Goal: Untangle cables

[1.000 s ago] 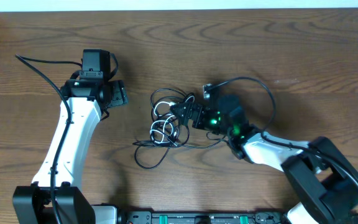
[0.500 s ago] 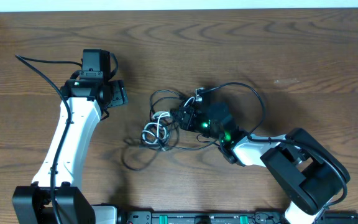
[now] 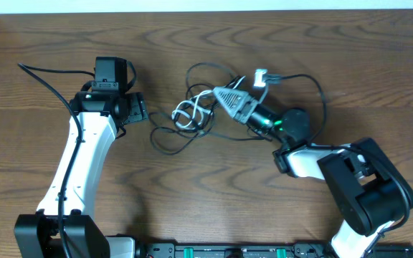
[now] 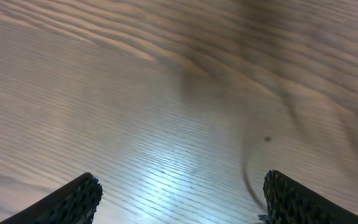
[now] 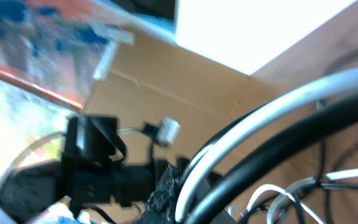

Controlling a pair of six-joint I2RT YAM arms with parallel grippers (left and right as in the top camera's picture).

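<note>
Since a second ago my right tool (image 3: pixel 219 93) has closed and swung toward the far side of the bench (image 3: pixel 350 43). The cables (image 3: pixel 190 115) have been dragged along with it, away from the near-centre spot where they lay. My left arm has not shifted.

On the left, my left tool (image 3: pixel 138 109) hangs over bare wood with its jaws wide apart and nothing between them. Its wrist view shows wood grain and a thin dark cord beside the right pad. It sits near the clump's left edge but apart from it.

In the middle, the cables are one clump. The white cord (image 3: pixel 185 113) is coiled in small loops, and the black cord (image 3: pixel 165 141) runs through them. One slack black bow spills toward my side and another arcs toward the far side.

On the right, my right tool is pinched shut on strands at the clump's right end. Its wrist view is blurred, but a black strand and a pale one run together close past the lens.

I judge the job barely begun. The clump is stretched a little, yet no cord lies free of the other. Drawing the white loops out of the black is all left to do, and my idle left tool could pin one side while I pull.
</note>
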